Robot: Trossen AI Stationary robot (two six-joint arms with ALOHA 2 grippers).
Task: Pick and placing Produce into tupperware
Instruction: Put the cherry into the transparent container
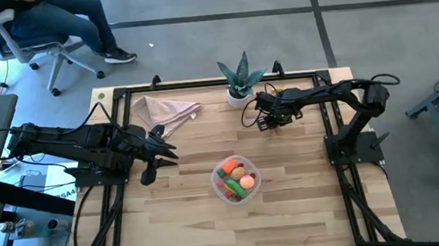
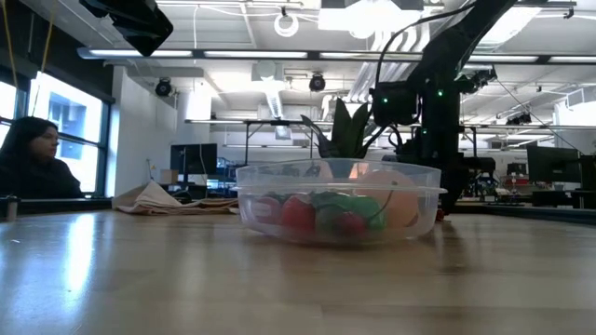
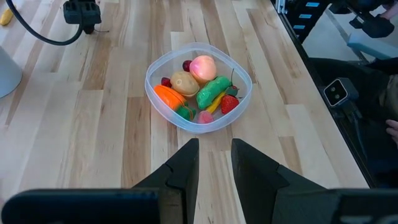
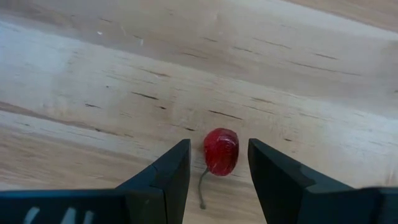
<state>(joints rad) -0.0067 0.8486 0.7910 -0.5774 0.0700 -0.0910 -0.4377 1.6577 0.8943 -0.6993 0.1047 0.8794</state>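
The clear round tupperware (image 1: 214, 180) stands at the table's middle, toward the near edge, and holds produce: an orange carrot (image 3: 166, 96), a green cucumber (image 3: 212, 91), a pink peach (image 3: 203, 65) and small red pieces. A red cherry (image 4: 221, 151) with a thin stem lies on the wood at the far right. My right gripper (image 4: 217, 146) points down over it, open, one finger on each side with a gap to each. My left gripper (image 3: 215, 143) hangs at the left, aimed at the tupperware, its fingers drawn close with nothing between them.
A green spiky plant in a white pot (image 1: 239, 79) stands at the far edge, just left of my right gripper (image 1: 272, 120). A beige napkin (image 1: 162, 111) lies at the far left. A small yellow piece (image 3: 5, 17) lies near the pot. A person sits beyond the table.
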